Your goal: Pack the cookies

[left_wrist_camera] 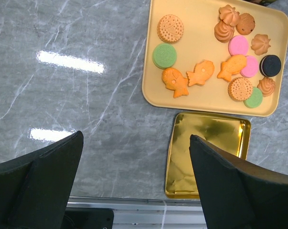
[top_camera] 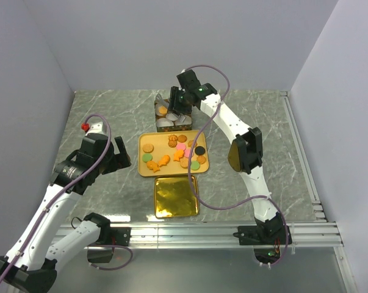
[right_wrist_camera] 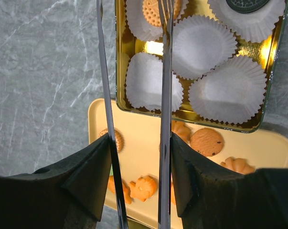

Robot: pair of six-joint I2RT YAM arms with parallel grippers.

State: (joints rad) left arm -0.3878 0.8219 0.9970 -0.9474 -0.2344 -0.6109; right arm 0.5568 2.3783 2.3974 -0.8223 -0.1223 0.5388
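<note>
The grey marble-patterned worktop (top_camera: pixel 104 110) is enclosed by plain white walls (top_camera: pixel 141 43) at the back and both sides, is edged by an aluminium rail (top_camera: pixel 190 232) in front, and is marked by bright light reflections (left_wrist_camera: pixel 69 62).
</note>
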